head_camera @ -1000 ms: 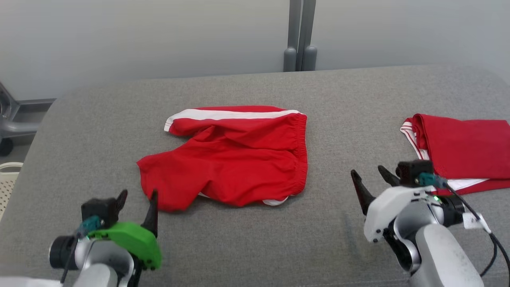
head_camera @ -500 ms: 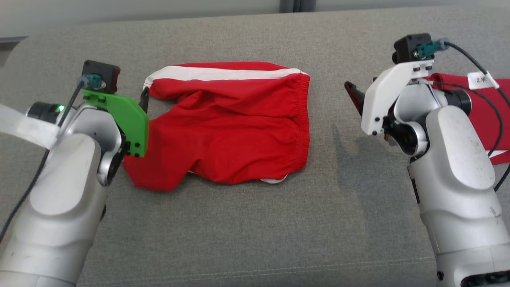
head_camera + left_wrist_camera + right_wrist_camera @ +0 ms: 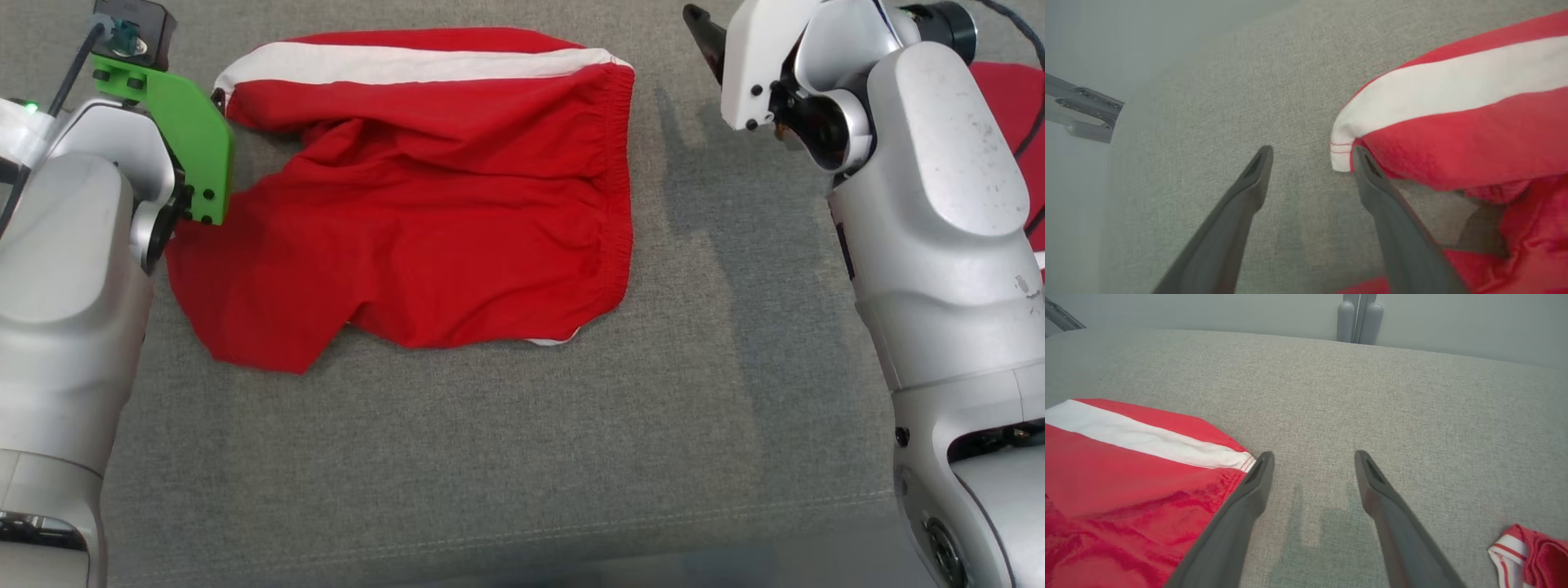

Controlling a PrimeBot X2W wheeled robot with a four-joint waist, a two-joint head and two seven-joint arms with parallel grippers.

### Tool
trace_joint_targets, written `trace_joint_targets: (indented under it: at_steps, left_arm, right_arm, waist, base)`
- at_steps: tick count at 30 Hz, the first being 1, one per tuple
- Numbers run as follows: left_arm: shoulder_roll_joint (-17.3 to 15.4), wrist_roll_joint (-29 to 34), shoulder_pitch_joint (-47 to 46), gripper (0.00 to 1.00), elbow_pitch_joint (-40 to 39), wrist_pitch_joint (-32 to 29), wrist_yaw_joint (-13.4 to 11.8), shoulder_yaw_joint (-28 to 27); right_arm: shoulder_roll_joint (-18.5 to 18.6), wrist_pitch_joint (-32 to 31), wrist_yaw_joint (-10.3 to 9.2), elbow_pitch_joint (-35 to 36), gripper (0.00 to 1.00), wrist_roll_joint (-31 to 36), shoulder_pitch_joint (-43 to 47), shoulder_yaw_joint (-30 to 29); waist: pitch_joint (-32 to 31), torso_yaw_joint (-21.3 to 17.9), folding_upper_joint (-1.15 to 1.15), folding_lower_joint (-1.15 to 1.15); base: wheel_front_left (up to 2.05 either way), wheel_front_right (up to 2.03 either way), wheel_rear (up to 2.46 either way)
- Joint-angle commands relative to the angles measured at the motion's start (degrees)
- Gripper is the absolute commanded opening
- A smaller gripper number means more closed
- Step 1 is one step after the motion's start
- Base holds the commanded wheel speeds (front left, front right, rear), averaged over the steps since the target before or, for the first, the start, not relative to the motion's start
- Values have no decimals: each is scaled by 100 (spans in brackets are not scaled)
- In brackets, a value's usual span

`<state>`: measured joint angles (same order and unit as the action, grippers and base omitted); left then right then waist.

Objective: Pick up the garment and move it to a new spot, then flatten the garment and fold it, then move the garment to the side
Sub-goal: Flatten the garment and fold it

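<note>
The red shorts (image 3: 424, 220) lie rumpled on the grey padded surface (image 3: 490, 457). The left gripper (image 3: 1312, 152) stands spread and empty, with one finger just at the white-striped leg hem. The right gripper (image 3: 1314, 455), also spread and empty, is just beside the waistband corner.

Rounded silver-grey left arm (image 3: 65, 269) and right arm (image 3: 939, 188) (the right dark-speckled). The left wrist carries a green plate (image 3: 192, 143) with black screws, the right a white plate (image 3: 755, 57); fingers (image 3: 1239, 212) dark, tapered.
</note>
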<state>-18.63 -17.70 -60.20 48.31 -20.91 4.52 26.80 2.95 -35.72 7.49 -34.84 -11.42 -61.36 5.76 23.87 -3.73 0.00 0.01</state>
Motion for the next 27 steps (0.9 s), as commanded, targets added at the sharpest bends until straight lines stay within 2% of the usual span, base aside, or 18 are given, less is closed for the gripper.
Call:
trace_joint_targets:
  at_steps: [1,5,9,16,23,27]
  left_arm:
    - [32,-33,-142,100,85,21,34,13]
    - [115,-151,-302,100,345,10,129,46]
    - [159,-202,-402,84,531,87,176,97]
    - [207,-316,-599,86,741,286,192,29]
    - [57,-321,-726,86,982,50,167,100]
    - [32,-407,-771,86,896,173,139,34]
  right_arm:
    - [-3,44,-1,-96,100,46,-131,74]
    - [0,110,-1,-295,100,-49,-366,215]
    - [-1,208,-1,-460,100,-86,-500,325]
    - [25,311,-1,-646,100,-95,-587,354]
    - [206,371,-1,-800,100,54,-503,240]
    - [212,478,-1,-757,100,79,-523,98]
  waist:
    - [316,-13,0,-1]
    - [444,60,0,-1]
    - [479,87,0,-1]
    - [480,103,0,-1]
    - [270,136,0,-1]
    - [126,109,0,-1]
  base:
    - [0,0,0]
    - [0,0,0]
    - [0,0,0]
    - [0,0,0]
    - [0,0,0]
    - [0,0,0]
